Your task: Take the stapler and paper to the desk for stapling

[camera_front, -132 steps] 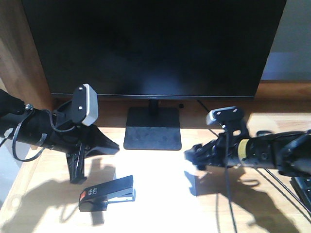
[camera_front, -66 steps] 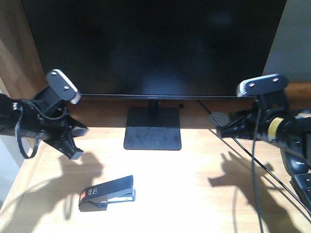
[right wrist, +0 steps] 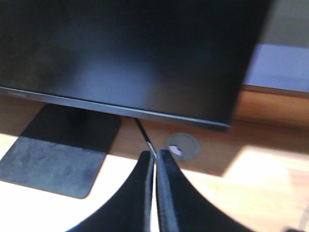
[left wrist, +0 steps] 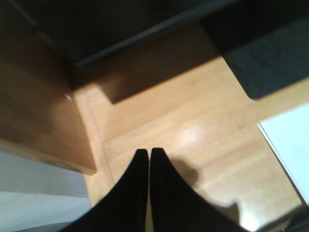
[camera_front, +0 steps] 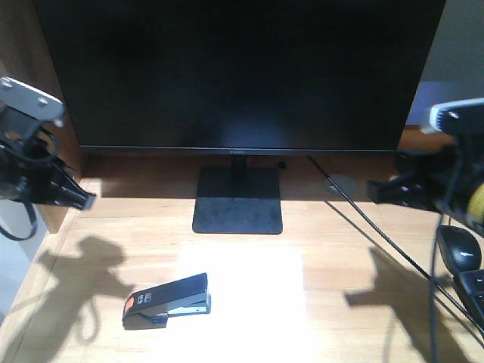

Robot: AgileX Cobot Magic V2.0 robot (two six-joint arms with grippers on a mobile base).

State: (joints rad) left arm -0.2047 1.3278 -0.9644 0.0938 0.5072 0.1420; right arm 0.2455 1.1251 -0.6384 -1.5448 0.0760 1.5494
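Note:
The black stapler with an orange-red end lies on the desk near the front, at the left edge of the white paper. The paper lies flat in front of the monitor stand, washed out by bright light. My left gripper is raised at the far left, shut and empty, well away from the stapler; in its wrist view the tips meet over bare wood, with a corner of the paper at the right. My right gripper hangs shut and empty at the far right, its tips touching.
A large black monitor on a flat stand fills the back. A black cable runs diagonally over the right side past a round grommet. A mouse and keyboard corner sit at the right edge.
Both arms have lifted and drawn outward from the middle, the left going left and the right going right. The stapler and paper have not moved.

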